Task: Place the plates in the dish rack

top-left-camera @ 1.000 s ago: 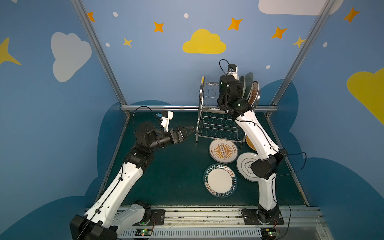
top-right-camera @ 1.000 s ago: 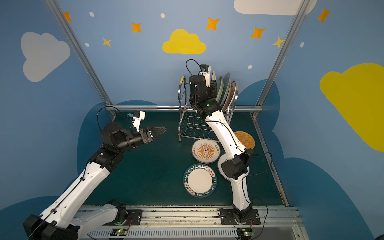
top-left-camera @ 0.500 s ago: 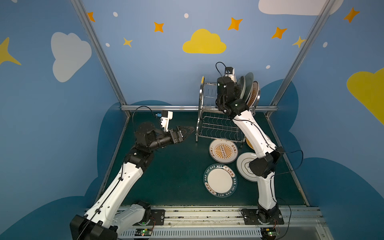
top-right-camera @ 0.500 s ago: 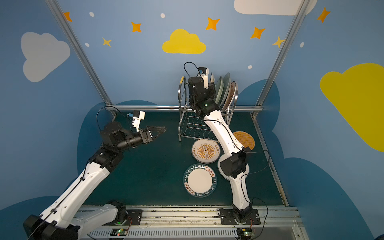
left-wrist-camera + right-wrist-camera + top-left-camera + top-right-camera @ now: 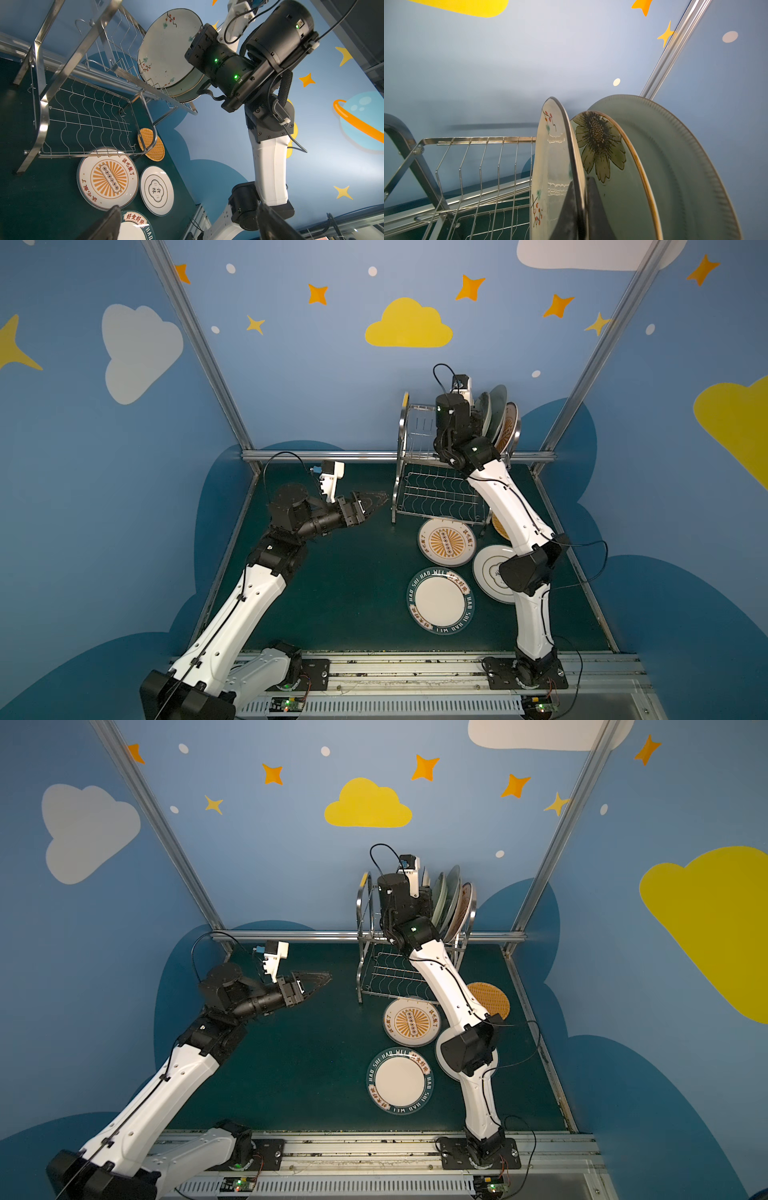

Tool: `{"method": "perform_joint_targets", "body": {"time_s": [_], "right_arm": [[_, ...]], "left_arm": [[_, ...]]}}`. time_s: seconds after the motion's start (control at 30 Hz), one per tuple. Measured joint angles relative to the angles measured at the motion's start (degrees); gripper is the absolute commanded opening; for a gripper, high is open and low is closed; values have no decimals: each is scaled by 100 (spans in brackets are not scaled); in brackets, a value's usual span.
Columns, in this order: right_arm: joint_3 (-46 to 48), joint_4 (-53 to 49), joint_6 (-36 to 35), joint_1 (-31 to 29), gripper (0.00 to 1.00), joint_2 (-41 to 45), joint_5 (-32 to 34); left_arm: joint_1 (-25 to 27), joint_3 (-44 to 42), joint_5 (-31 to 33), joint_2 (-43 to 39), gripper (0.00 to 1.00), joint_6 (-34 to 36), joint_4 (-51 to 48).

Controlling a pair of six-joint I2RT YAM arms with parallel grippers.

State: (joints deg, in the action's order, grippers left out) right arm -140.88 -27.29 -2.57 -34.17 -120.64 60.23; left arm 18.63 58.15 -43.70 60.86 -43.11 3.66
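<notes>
The steel dish rack stands at the back of the mat. My right gripper is shut on the rim of a cream blossom plate. That plate stands upright, its lower edge at the upper tier's wires, beside a pale green flower plate and a larger green plate. On the mat lie an orange sunburst plate, a teal lettered plate, a white emblem plate and an orange woven plate. My left gripper hovers open and empty, left of the rack.
Another brown-rimmed plate stands at the rack's right end. The rack's wavy lower shelf holds nothing. Metal frame posts and blue walls enclose the mat. My right arm's elbow hangs over the white emblem plate.
My right wrist has stayed almost still at the rack's upper tier with the cream plate still gripped. The left arm has hardly moved.
</notes>
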Motion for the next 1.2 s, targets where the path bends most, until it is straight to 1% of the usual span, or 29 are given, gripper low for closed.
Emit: {"method": "perform_joint_targets", "body": {"time_s": [0.37,0.43,0.47,0.83,1.0,1.2], "right_arm": [[-2,-13,136,66,13,13,-37],[-2,-11,138,92,19,13,-55],[-2,0,133,101,20,13,-72],[-2,4,127,175,21,50,-197],[-2,4,125,175,19,66,-295],[-2,4,127,175,14,70,-358]], "left_arm": [[-28,-2,-66,0,100,-44,20],[-33,-2,-68,0,100,-46,35],[-33,-2,-70,0,100,-46,39],[-50,-2,-83,0,100,-63,42],[-52,-4,-83,0,100,-66,42],[-52,-4,-85,0,100,-66,44]]}}
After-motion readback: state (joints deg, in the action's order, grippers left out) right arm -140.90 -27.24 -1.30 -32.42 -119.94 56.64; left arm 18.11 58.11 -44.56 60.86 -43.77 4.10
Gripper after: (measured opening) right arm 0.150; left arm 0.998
